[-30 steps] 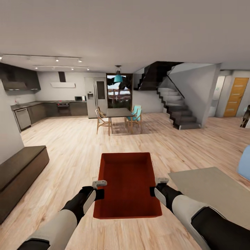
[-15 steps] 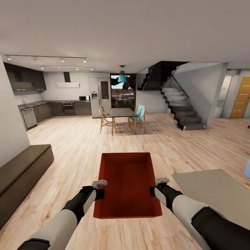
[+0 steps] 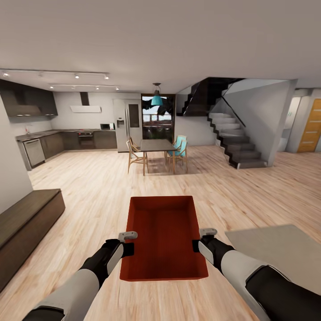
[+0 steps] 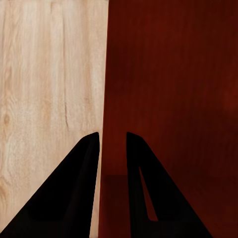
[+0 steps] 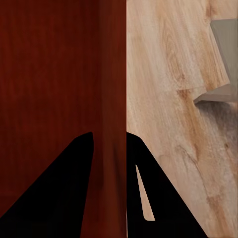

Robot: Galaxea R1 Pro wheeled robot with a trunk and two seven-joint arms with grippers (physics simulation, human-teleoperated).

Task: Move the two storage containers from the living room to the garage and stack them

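Note:
I carry one red-orange open-top storage container (image 3: 164,236) level in front of me, above the light wood plank floor of the living room. My left gripper (image 3: 129,243) is shut on its left wall, and in the left wrist view the wall (image 4: 106,99) runs between the two dark fingers (image 4: 82,188). My right gripper (image 3: 199,240) is shut on the right wall, which in the right wrist view (image 5: 113,99) passes between its fingers (image 5: 144,188). The container is empty inside.
A long dark wood cabinet (image 3: 26,223) stands at the left. A grey rug (image 3: 276,249) lies at the right. Ahead are a dining table with chairs (image 3: 156,154), a kitchen (image 3: 67,133), a staircase (image 3: 236,142) and an orange door (image 3: 312,127). Open wood floor lies between.
The whole view has shifted as the camera turned left and moved; the rug and orange door slid toward the right edge. Both grippers keep the same hold on the container.

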